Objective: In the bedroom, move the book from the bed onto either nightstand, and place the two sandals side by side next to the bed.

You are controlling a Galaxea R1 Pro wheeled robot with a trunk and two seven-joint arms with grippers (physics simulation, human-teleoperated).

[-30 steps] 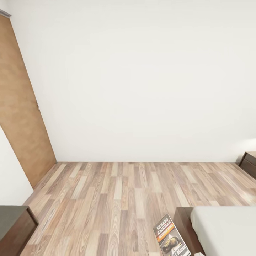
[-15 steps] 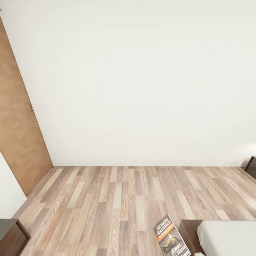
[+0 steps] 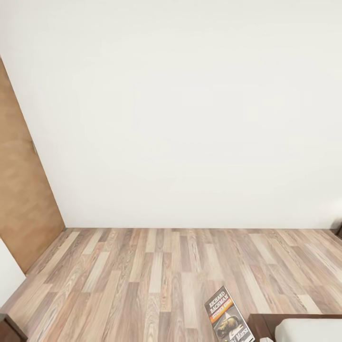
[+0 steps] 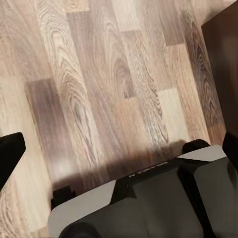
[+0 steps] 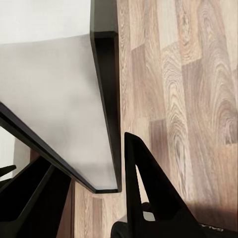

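Note:
The book [image 3: 228, 316], dark with white "RICHARD BACHMAN" lettering and an orange band, stands tilted at the bottom of the head view, above the wood floor and just left of the bed's corner. In the right wrist view the book [image 5: 49, 148] shows as a thin dark edge running between the black fingers [image 5: 144, 188] of my right gripper [image 5: 74, 168], which is shut on it. Beneath it lie the bed's pale mattress [image 5: 44, 89] and dark frame [image 5: 106, 99]. My left gripper [image 4: 119, 148] hangs open over bare floor. The sandals are out of view.
The bed's mattress [image 3: 308, 330] and dark frame [image 3: 259, 323] fill the lower right corner. A brown door [image 3: 21, 199] stands at left, a dark cabinet corner [image 3: 4, 330] at bottom left. A white wall lies ahead across the plank floor [image 3: 156, 270].
The camera has moved: floor, bed and the left cabinet sit lower in the picture and the right-hand cabinet has slid nearly out. The book keeps its place in the view.

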